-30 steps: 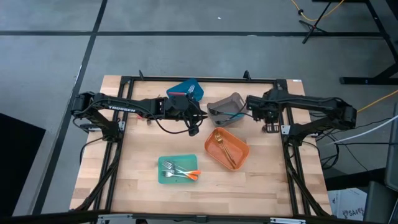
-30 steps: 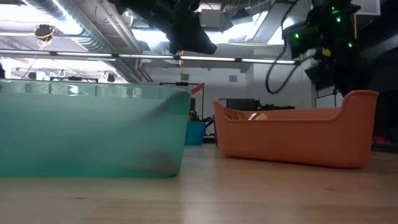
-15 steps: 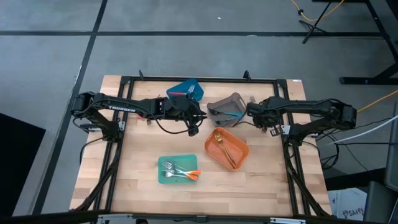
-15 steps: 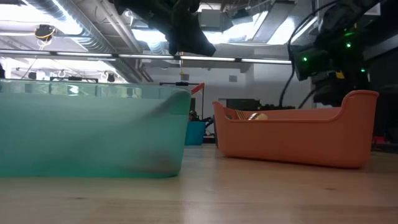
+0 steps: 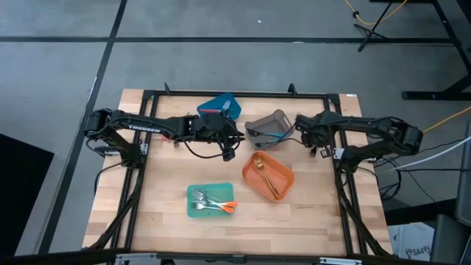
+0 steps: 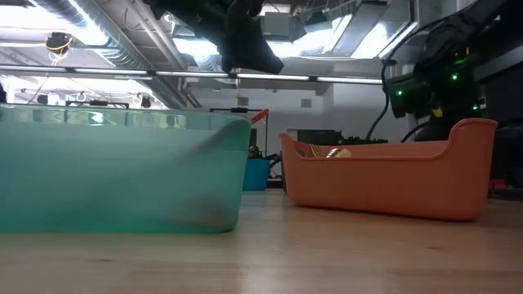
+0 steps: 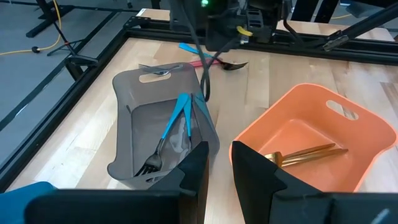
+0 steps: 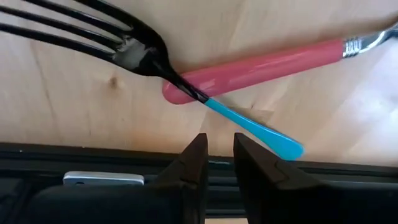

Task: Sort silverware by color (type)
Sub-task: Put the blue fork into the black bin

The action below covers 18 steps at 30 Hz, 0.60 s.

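Observation:
My right gripper (image 8: 221, 146) hangs low over two utensils lying crossed on the bare table past the grey bin: a dark-tined fork with a blue handle (image 8: 249, 124) resting across a pink-handled one (image 8: 261, 68). Its fingers stand close together with only a narrow slit and touch neither. In the high view it is right of centre. My left gripper (image 7: 219, 163), fingers also close together, hovers between the grey bin (image 7: 155, 124) and the orange bin (image 7: 311, 143), holding nothing. Blue-handled forks (image 7: 177, 118) lean in the grey bin. Gold utensils (image 7: 305, 154) lie in the orange bin.
A teal bin (image 5: 210, 200) near the front holds forks, one with an orange handle (image 5: 227, 206). A blue bin (image 5: 222, 105) sits at the far edge beside the grey bin (image 5: 266, 126). The black frame rail (image 5: 338, 158) runs close by the right gripper. Bare wood lies front left.
My right gripper has come down toward the table beside the grey bin, dropping well lower in the low view and shifting slightly toward the near edge. My left arm has kept still, and no utensil has moved.

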Motion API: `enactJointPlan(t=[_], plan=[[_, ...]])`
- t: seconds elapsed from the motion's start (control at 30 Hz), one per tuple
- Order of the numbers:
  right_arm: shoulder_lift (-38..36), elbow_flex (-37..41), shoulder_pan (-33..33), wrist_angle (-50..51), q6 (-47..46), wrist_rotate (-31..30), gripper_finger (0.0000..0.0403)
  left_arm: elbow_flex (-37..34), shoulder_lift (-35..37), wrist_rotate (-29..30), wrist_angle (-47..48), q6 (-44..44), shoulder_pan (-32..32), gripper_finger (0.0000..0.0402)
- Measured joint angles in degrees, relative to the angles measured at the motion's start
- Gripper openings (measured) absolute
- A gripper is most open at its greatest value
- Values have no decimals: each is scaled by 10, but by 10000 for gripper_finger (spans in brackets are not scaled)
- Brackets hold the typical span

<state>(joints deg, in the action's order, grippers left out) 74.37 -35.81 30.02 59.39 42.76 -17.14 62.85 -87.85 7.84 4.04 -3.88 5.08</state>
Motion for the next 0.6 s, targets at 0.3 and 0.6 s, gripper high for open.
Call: enactJointPlan(t=[0.3, 0.6], plan=[[0, 0, 43, -38, 58, 23, 67, 0, 0, 0, 2, 0, 0, 64], [1, 31, 42, -53, 102, 28, 67, 0, 0, 0, 3, 0, 0, 64]])
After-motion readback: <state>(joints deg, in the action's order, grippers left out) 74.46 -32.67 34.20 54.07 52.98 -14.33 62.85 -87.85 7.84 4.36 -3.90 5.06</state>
